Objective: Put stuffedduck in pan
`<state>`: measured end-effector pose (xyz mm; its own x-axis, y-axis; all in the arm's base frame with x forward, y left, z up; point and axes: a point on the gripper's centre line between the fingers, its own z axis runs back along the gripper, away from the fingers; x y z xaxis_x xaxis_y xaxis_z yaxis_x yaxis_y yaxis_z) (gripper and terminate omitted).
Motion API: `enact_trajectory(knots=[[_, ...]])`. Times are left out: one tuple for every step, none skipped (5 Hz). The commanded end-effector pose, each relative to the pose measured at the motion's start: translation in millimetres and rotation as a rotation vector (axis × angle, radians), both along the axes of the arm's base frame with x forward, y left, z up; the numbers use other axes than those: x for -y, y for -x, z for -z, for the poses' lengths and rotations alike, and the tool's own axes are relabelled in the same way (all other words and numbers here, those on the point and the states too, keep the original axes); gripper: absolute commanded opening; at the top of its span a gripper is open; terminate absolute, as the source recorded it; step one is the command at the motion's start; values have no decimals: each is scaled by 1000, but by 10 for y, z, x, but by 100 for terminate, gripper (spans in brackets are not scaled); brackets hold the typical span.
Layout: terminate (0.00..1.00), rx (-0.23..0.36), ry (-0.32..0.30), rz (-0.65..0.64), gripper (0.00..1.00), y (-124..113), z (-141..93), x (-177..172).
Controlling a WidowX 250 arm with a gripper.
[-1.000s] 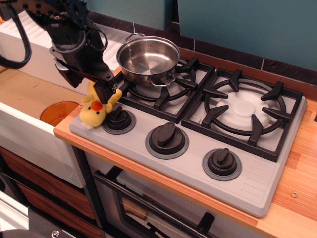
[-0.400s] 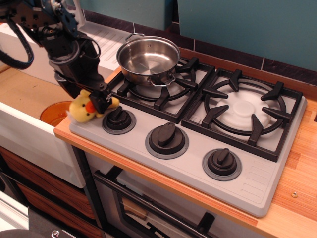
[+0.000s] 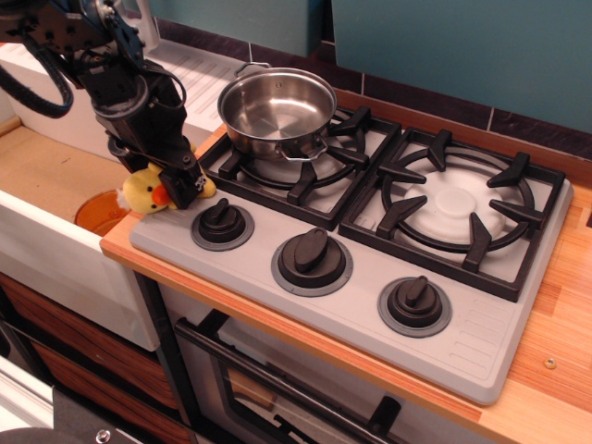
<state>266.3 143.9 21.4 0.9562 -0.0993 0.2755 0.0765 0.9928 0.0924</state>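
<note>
The stuffedduck (image 3: 146,193) is a small yellow plush with an orange beak. It lies tilted in my gripper (image 3: 176,188), on the stove's front left corner. The black gripper is shut on the duck's body, with the head sticking out to the left. The pan (image 3: 276,111) is a shiny steel pot with two small handles. It stands empty on the back left burner, up and to the right of the gripper.
A round orange bowl sits in the sink left of the stove. Three black knobs (image 3: 313,260) line the stove's front. The right burner grate (image 3: 458,208) is bare. A white dish rack (image 3: 199,69) stands behind the arm.
The gripper has come down and closed on the duck at the stove's front left corner. The pan has not moved.
</note>
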Motion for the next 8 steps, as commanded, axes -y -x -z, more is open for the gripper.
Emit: enact_trajectory(knots=[[0, -1, -47, 2, 0, -122, -130, -69], [0, -43, -86, -1, 0, -76, -305, -128], [0, -61, -125, -18, 0, -147, -536, -151], [0, -105, -146, 2, 0, -264, -784, -214], [0, -150, -157, 5, 0, -425, -1031, -203], [0, -179, -138, 1, 0, -564, -1203, -152], [0, -213, -138, -27, 0, -694, -1335, -28], [0, -232, -110, -55, 0, -754, -1381, 117]])
